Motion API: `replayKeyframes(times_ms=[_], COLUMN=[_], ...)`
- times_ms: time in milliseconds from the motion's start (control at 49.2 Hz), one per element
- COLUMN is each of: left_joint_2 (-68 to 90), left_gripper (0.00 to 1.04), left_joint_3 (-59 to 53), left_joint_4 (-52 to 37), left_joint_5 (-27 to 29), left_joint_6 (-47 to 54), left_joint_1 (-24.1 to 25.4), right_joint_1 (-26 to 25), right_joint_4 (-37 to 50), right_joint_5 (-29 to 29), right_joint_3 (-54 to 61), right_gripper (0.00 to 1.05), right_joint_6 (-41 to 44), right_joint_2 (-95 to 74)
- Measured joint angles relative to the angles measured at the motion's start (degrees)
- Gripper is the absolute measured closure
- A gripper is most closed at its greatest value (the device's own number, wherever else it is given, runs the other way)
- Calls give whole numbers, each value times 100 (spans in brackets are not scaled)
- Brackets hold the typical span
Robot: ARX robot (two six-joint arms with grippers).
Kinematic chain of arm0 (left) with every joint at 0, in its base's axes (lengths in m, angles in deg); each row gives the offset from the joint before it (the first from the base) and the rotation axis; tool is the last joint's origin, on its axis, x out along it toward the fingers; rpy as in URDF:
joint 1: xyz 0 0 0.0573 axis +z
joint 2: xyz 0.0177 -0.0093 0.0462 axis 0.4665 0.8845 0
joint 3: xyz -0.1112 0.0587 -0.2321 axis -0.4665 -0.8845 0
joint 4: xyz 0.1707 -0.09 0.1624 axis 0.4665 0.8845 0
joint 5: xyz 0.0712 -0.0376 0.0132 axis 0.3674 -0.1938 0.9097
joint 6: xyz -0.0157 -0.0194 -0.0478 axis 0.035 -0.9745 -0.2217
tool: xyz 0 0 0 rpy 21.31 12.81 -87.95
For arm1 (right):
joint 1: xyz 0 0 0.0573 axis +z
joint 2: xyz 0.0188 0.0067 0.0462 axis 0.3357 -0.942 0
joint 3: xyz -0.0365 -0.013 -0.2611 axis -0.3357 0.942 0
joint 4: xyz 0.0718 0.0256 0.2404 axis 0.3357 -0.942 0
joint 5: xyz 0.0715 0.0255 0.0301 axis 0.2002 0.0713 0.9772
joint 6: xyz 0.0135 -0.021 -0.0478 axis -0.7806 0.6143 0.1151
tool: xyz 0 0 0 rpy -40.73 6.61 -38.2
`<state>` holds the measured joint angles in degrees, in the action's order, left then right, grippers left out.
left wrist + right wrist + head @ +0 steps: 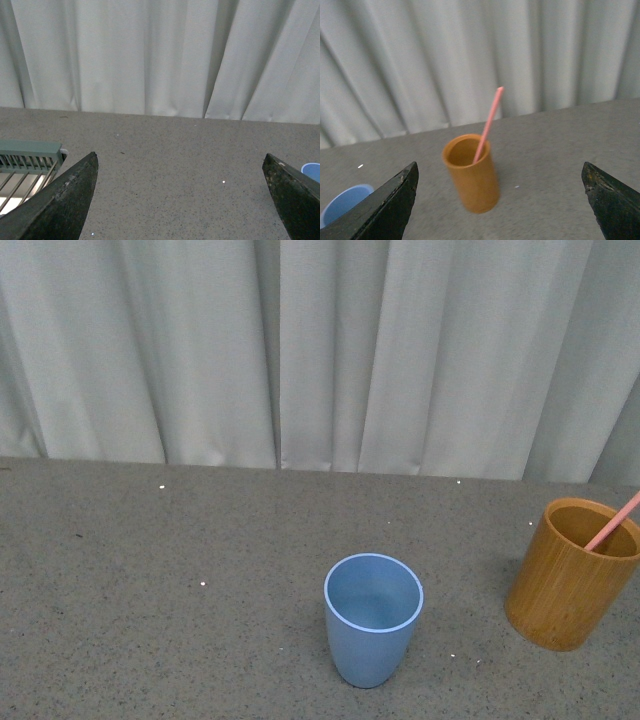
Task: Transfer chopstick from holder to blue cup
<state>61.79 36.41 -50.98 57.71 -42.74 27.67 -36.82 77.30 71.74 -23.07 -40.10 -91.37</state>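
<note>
The light-blue cup (372, 618) stands upright on the grey table, near the front, right of the middle. The orange-brown bamboo holder (571, 574) stands at the right edge of the front view with one salmon-pink chopstick (613, 523) leaning in it. In the right wrist view the holder (472, 175) and its chopstick (488, 123) stand ahead of my open, empty right gripper (500, 172), and the cup's rim (342, 203) shows at the edge. My left gripper (180, 160) is open and empty over bare table; a sliver of the cup (312, 171) shows beside one finger. Neither arm shows in the front view.
A white pleated curtain (320, 350) hangs behind the table's far edge. In the left wrist view a pale-green rack with wire bars (27, 160) sits beside one finger of the left gripper. The table top (160, 590) is speckled grey.
</note>
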Motion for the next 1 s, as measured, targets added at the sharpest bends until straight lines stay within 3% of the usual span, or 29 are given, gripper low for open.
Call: replayKeyframes(times_ms=[61,102,224,325,528,833,996], left_joint_2=[0,0,0,0,0,0,0], left_gripper=[7,7,7,7,7,7,7], left_joint_3=[0,0,0,0,0,0,0], left_joint_4=[0,0,0,0,2,2,2], left_joint_5=[0,4,4,2,2,4,2], left_joint_6=[2,2,2,2,2,2,2], left_joint_1=[0,0,0,0,0,0,0], right_joint_1=[-754,-940,-831,-662,-267,640,852], right_joint_4=[1128,2017,4109,4913,4675,4155,4015], right_joint_5=[44,-92,-474,-811,-1241,-1668,-1917], right_joint_3=[0,-15,-446,-979,-1843,-2284,-2463], right_gripper=[10,10,10,10,10,10,10], right_joint_6=[-15,-11,138,269,520,640,584], right_joint_2=[-1130,-2083,-4741,-6258,-7681,-7364,-7464])
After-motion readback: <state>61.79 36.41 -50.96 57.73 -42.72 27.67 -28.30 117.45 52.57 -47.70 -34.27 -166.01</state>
